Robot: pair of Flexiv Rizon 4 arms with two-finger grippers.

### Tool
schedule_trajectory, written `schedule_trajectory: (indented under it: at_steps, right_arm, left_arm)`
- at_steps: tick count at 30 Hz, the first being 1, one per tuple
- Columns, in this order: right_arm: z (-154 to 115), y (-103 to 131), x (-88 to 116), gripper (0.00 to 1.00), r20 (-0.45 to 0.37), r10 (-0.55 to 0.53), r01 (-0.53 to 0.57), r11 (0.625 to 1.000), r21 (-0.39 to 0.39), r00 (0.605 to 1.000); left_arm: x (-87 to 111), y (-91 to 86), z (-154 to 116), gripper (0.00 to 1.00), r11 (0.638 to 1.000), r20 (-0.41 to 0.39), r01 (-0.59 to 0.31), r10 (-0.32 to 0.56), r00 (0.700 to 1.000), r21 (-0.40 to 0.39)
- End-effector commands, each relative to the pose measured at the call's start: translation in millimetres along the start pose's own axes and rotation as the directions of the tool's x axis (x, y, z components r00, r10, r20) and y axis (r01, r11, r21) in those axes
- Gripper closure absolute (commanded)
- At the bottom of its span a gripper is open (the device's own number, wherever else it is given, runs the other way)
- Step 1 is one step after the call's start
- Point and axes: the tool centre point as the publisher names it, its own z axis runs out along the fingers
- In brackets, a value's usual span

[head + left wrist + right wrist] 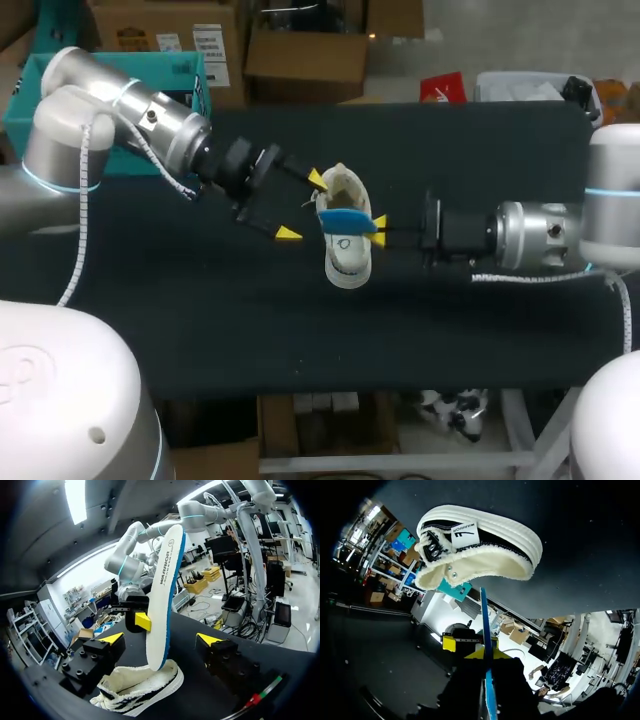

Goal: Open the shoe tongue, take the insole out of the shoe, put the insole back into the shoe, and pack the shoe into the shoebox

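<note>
1. Head view: the white shoe [345, 252] rests on the dark surface [200, 320].
2. The insole [347, 220], white on one face with a blue edge, stands up over the shoe's opening. Its lower end is down at the shoe's collar (whether it touches the lining, I cannot tell).
3. The right end effector [376, 224] comes in from the shoe's right side. It is clenched on the insole, with one finger on each face.
4. The left end effector [302, 207] sits just beside the shoe's left side. It is released, with its fingers spread wide.
5. Left wrist view: the insole [167, 595] rises from the shoe [140, 687] between those spread fingers, clear of both.
</note>
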Motion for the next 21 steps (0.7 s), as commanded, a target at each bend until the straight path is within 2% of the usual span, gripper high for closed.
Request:
schedule_trajectory:
  at_steps: [1,2,9,12,14,18,21]
  right_arm:
    - [3,3,-2,1.00,-0.023,-0.012,0.012,1.000,-0.014,1.000]
    - [5,5,-3,1.00,-0.032,-0.019,0.018,0.999,-0.048,0.999]
    - [13,18,-5,1.00,-0.077,-0.038,0.036,0.999,-0.028,0.996]
    - [14,21,-4,1.00,-0.086,-0.038,0.036,0.999,-0.029,0.996]
    - [14,22,-3,1.00,-0.087,-0.037,0.035,0.999,-0.029,0.996]
    - [16,22,-1,1.00,-0.088,-0.037,0.033,0.998,-0.045,0.995]
    - [17,21,0,1.00,-0.090,-0.041,0.036,0.998,-0.053,0.995]
  left_arm:
    - [0.6,3.2,12,0.10,1.000,0.173,-0.004,0.005,0.985,-0.009]
    - [-0.1,4.0,15,0.12,1.000,0.167,0.000,0.003,0.986,-0.018]
    - [-4.1,10.7,20,0.17,0.999,0.161,0.003,0.005,0.987,-0.051]
    - [-5.8,14.2,20,0.31,0.998,0.160,0.007,0.003,0.987,-0.062]
    - [-6.7,16.3,20,0.51,0.997,0.161,0.013,0.000,0.987,-0.078]
    - [-6.6,19.8,21,0.67,0.996,0.148,0.018,-0.006,0.989,-0.084]
    - [-5.7,20.5,21,0.69,0.996,0.134,0.021,-0.010,0.991,-0.085]
